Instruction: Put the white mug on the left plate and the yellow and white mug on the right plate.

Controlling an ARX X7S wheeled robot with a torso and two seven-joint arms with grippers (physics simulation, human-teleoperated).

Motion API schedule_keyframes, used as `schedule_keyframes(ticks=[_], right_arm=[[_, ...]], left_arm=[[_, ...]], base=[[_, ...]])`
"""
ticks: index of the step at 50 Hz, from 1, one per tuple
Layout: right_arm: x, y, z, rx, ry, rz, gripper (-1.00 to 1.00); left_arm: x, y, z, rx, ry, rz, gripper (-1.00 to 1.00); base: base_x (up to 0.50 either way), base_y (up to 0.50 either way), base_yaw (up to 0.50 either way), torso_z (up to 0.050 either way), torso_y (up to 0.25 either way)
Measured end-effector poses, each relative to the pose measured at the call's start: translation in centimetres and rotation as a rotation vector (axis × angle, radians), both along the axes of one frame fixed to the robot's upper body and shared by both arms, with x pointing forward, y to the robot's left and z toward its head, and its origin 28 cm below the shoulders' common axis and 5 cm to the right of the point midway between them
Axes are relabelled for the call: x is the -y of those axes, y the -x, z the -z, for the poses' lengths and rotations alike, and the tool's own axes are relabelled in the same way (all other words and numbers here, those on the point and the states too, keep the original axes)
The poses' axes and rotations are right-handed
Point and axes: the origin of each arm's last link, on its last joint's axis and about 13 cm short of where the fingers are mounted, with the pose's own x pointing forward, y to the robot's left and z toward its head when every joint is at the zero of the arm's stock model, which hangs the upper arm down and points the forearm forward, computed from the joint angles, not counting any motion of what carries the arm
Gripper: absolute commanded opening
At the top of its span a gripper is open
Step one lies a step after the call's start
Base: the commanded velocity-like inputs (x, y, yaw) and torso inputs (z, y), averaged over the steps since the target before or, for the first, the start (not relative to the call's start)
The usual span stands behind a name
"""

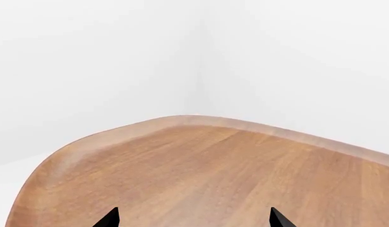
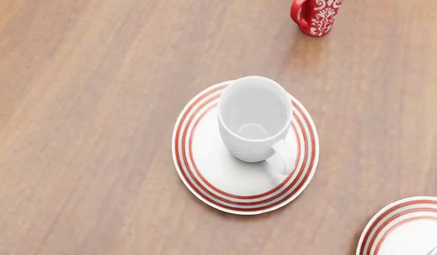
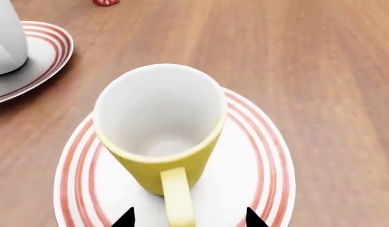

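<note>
Counter (image 2: 84, 127): wood, carries everything. My left wrist view shows only a bare rounded corner of it and white walls.

Left plate (image 2: 204, 180): red-ringed, mid head view. The white mug (image 2: 252, 119) stands upright on it, handle toward me and to the right, base inside the rings, sitting toward the plate's far side. That half looks done.

Right plate (image 3: 258, 156): also red-ringed. Only its edge shows at the lower right corner of the head view; the right wrist view shows it properly. The yellow and white mug (image 3: 160, 127) stands upright on it, roughly centred, handle pointing back at my right end effector (image 3: 188, 218).

Red mug (image 2: 316, 16): far edge of the head view, off both plates, not part of the job.

Right end effector: tips spread, one on each side of the yellow handle, not visibly touching it. Nothing held, I think.
Left end effector (image 1: 193, 218): tips apart over bare counter, holding nothing, well away from both plates.

Step, my read: both mugs placed; I'm in release/retreat on the right side. Next move needs a straight pull-back or lift so neither tip clips the handle and drags or tips the mug. Left arm needs nothing.
</note>
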Motion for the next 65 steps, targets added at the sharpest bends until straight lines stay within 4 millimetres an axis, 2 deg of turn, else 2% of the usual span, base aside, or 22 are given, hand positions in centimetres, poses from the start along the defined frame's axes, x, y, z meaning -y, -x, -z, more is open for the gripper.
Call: schedule_keyframes(ticks=[15, 31, 51, 65], right_arm=[[-0.1, 0.9, -1.5, 0.106, 0.012, -0.015, 1.00], [-0.5, 0.7, -4.5, 0.221, 0.019, -0.057, 1.00], [-0.9, -4.1, -8.7, 0.292, 0.013, -0.049, 1.00], [-0.9, -8.5, -10.3, 0.309, 0.011, -0.015, 1.00]], left_arm=[[0.0, -0.1, 0.0, 0.002, 0.002, -0.001, 1.00], [0.0, -0.1, 0.0, 0.003, 0.000, 0.001, 1.00], [-0.2, -0.3, 0.2, 0.003, 0.000, 0.003, 1.00], [-0.1, -0.3, 0.3, -0.003, -0.001, 0.006, 1.00]], base=[[0.00, 0.00, 0.00, 0.000, 0.000], [0.00, 0.00, 0.00, 0.000, 0.000], [0.00, 0.00, 0.00, 0.000, 0.000], [0.00, 0.00, 0.00, 0.000, 0.000]])
